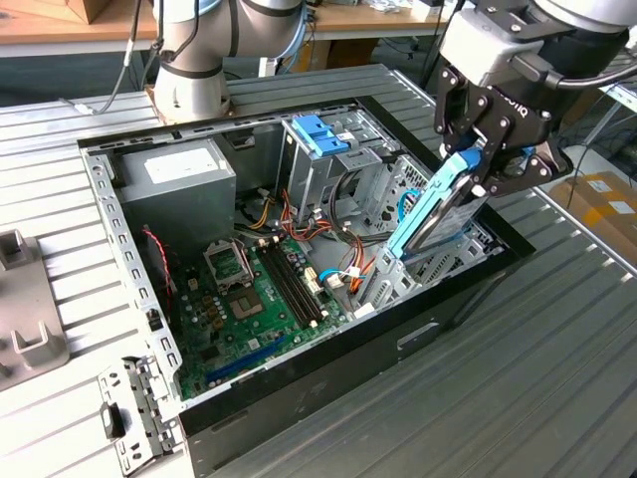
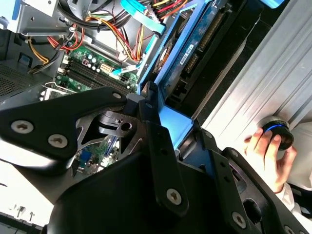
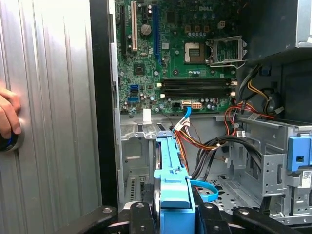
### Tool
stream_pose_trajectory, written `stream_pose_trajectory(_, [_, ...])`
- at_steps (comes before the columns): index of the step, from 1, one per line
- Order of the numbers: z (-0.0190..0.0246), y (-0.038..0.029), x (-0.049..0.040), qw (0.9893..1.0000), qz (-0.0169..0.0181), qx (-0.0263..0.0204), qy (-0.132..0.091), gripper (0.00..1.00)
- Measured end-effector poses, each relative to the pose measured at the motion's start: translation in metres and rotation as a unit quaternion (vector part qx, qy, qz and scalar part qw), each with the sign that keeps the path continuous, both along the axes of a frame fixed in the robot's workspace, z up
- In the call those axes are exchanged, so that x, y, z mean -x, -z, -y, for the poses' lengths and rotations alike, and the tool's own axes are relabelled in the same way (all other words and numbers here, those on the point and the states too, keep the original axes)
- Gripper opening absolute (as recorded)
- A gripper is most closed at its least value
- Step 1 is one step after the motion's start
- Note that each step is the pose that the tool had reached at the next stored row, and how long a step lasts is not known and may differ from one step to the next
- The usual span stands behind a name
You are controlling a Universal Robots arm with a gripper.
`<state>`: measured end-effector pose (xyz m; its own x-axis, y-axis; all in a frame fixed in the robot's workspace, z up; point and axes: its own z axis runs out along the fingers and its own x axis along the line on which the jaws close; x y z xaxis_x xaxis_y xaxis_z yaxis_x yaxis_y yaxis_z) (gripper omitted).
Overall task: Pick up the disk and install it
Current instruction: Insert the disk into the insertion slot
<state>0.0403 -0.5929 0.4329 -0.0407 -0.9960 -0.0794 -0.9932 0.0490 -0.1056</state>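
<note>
Jaws [image 1: 476, 164] grip the disk [image 1: 433, 204], tilted among cables [image 1: 348, 274] beside drive cage [image 1: 323, 174].

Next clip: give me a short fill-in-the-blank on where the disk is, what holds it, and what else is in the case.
1. The gripper is shut on the ____.
2. The disk is tilted, its lower end inside the open computer ____.
3. In the exterior view, the green motherboard lies to the ____ of the disk.
4. In the first wrist view, a person's hand rests ____ the case.

Missing words: disk; case; left; outside

Ribbed grey metal tabletop [image 1: 557, 378], wooden bench [image 1: 60, 25] behind, cardboard boxes [image 1: 607, 204].
</note>
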Motion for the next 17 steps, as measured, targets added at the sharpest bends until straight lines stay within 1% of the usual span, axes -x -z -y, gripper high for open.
stream_pose_trajectory(3, [0.0, 0.0028, 0.0, 1.0, 0.0, 0.0001, 0.0, 0.37])
stream_pose_trajectory(8, [0.0, 0.01, 0.0, 1.0, 0.0, 0.0001, 0.0, 0.37])
stream_pose_trajectory(12, [0.0, 0.0136, 0.0, 1.0, 0.0, 0.0001, 0.0, 0.37])
stream_pose_trajectory(15, [0.0, 0.0184, 0.0, 1.0, 0.0, 0.0001, 0.0, 0.37])
stream_pose_trajectory(17, [0.0, 0.0202, 0.0, 1.0, 0.0, 0.0001, 0.0, 0.37])
